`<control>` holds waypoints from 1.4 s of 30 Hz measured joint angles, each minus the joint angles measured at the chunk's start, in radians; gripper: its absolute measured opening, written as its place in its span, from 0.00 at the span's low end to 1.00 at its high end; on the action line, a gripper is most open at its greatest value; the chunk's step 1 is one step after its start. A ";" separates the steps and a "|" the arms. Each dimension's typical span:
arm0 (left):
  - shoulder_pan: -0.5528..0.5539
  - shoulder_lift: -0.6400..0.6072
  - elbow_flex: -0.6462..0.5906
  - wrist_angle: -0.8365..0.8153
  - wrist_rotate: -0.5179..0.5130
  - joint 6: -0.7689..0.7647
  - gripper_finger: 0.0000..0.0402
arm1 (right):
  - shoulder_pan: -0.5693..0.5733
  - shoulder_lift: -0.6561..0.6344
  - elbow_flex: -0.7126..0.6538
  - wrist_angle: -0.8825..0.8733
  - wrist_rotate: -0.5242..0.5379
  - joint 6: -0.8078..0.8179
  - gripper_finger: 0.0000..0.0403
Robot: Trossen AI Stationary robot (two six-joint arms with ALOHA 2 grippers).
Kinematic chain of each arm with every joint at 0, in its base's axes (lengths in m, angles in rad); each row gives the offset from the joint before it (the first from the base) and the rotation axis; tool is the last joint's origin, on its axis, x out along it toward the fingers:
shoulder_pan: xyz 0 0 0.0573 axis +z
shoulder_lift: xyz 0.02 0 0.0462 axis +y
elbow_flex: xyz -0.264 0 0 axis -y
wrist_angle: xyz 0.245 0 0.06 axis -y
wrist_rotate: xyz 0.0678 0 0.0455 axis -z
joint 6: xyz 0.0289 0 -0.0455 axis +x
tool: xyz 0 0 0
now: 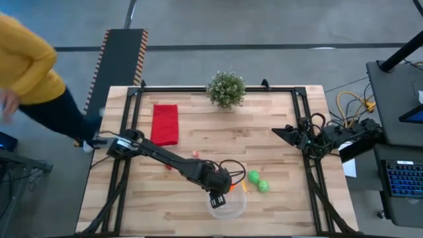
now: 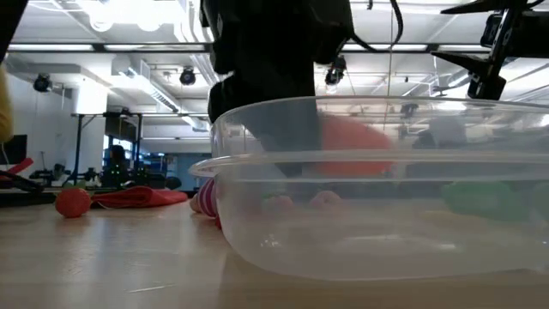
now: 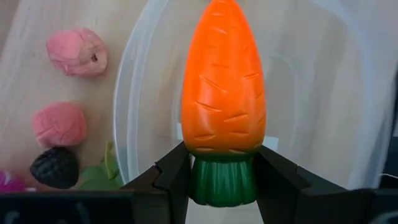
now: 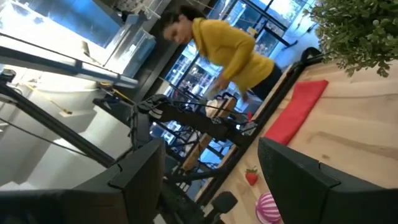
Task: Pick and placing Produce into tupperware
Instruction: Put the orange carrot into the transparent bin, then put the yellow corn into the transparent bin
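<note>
While over tupperware (image 3: 143, 74), left gripper (image 3: 222, 177) fingers (image 3: 171, 180) clamping carrot (image 3: 222, 87)

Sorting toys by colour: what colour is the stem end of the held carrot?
Dark green, on the orange carrot in the left gripper; the left wrist view shows it best.

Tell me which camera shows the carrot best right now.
The left wrist view: the carrot fills the picture, its green stem clamped in the left claw above the tupperware. The high view shows an orange sliver, the low view an orange blur; the right wrist view shows none.
</note>
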 joint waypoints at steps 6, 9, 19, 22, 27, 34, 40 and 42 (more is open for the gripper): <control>0.014 0.024 0.000 0.002 0.007 -0.023 0.31 | 0.000 0.000 0.000 -0.005 0.000 0.000 0.62; 0.016 0.026 0.000 0.001 0.007 -0.023 0.31 | 0.000 0.000 0.000 -0.005 0.000 0.000 0.62; 0.025 0.026 -0.007 0.064 0.001 -0.022 0.49 | 0.000 0.000 0.000 -0.013 0.000 0.000 0.62; 0.027 0.025 -0.007 0.065 0.003 -0.022 0.56 | 0.000 0.000 0.000 -0.014 0.000 0.005 0.62; 0.028 0.001 0.014 0.063 0.008 -0.022 0.59 | 0.000 0.000 0.000 -0.015 -0.043 0.051 0.62; 0.022 -0.122 0.039 0.068 -0.054 -0.015 0.60 | 0.000 0.005 0.000 0.104 -0.151 -0.046 0.62; 0.019 -0.228 0.036 0.077 -0.149 0.005 0.60 | 0.001 0.064 0.000 0.455 -0.166 -0.245 0.62; 0.014 -0.262 0.036 0.069 -0.182 0.005 0.60 | 0.002 0.108 0.001 0.547 -0.191 -0.271 0.62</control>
